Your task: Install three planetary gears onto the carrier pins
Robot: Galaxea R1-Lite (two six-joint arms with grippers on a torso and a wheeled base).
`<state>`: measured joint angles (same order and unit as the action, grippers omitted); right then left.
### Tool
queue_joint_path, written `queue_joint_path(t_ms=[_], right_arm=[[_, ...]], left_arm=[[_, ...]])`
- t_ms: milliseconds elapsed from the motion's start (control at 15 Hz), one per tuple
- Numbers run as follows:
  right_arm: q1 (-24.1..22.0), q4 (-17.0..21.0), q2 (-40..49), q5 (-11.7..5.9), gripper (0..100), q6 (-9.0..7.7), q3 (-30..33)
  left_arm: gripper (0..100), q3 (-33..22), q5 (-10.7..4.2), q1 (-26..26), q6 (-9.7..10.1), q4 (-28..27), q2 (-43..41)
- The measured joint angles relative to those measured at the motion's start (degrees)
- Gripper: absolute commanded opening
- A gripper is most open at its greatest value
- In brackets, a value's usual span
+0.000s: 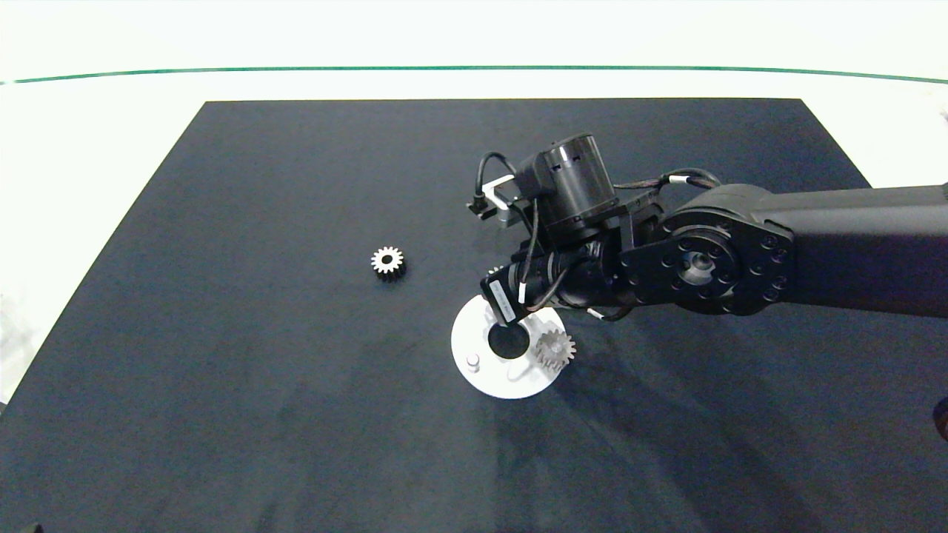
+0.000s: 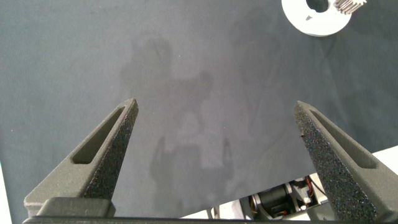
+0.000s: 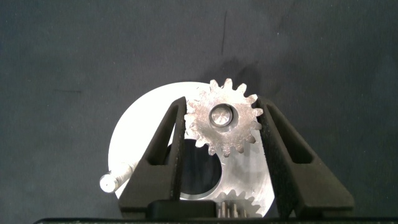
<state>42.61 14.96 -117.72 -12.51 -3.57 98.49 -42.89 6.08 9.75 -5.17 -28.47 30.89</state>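
Note:
The white disc (image 1: 498, 379) lies mid-mat with the carrier pins standing on it. One planetary gear (image 1: 555, 348) sits on the disc's right-hand pin, and the pin (image 1: 472, 361) on the left stands bare. My right arm (image 1: 703, 259) reaches over the disc's far side and hides its gripper there. In the right wrist view my right gripper (image 3: 222, 102) is shut on a second gear (image 3: 231, 138), whose bore shows a pin (image 3: 222, 116) inside it. A third gear (image 1: 388, 263) lies loose on the mat to the left. My left gripper (image 2: 214, 107) hangs open over bare mat.
A dark mat (image 1: 222, 370) covers most of the white table (image 1: 111, 148), which has a green line (image 1: 296, 71) along its far side. In the left wrist view the disc (image 2: 314, 22) lies well ahead of the fingers.

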Motion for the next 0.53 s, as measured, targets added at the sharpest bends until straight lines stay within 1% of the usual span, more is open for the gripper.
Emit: queue_joint_path(t_ms=[333, 533], right_arm=[[0.1, 0.1, -0.3, -0.17, 100, -0.06, 0.4], [0.1, 0.9, 0.4, -0.17, 100, 0.29, 0.1]], left_arm=[[100, 0.0, 0.02, 0.0, 0.07, 0.0, 0.0], [100, -0.2, 0.02, -0.1, 0.1, 0.1, 0.4]])
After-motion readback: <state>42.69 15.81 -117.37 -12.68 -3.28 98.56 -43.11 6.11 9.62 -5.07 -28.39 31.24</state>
